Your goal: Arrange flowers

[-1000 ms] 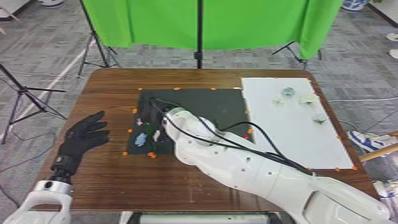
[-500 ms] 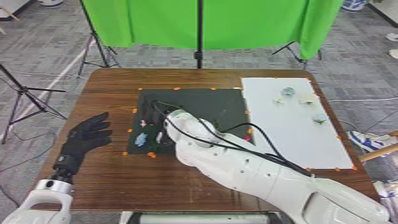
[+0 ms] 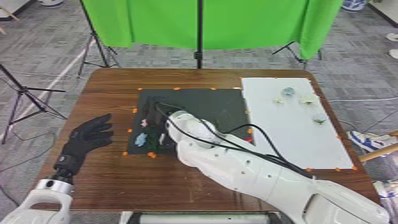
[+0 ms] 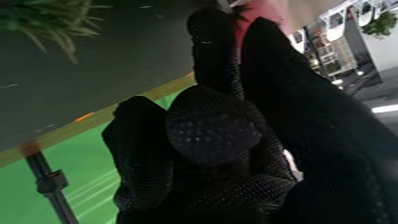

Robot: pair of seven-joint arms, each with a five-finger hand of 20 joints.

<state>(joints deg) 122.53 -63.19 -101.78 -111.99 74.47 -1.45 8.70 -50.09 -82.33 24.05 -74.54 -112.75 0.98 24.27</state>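
In the head view my right hand (image 3: 163, 107) is low over the left part of the black mat (image 3: 211, 104), dark against it. A pink flower (image 3: 144, 122) lies close by, with a blue flower (image 3: 140, 140) nearer the mat's front left corner. Dark green leaves are partly hidden beside my forearm. In the right wrist view, the fingers of my right hand (image 4: 213, 135) are bent and close together, the pink flower (image 4: 259, 14) at their tips; green foliage (image 4: 44, 17) is farther off. Over the table's left side, my left hand (image 3: 86, 137) is open.
A white board (image 3: 284, 135) on the right carries pale flowers, among them a bluish one (image 3: 288, 91) and a whitish one (image 3: 307, 100). Something red (image 3: 249, 139) is at the mat's right edge. Black cables loop over my right forearm. Orange tape marks the edges.
The pink flower and my right hand have shifted slightly to the right. A pale patch near the leaves is still visible. My left hand has barely moved.
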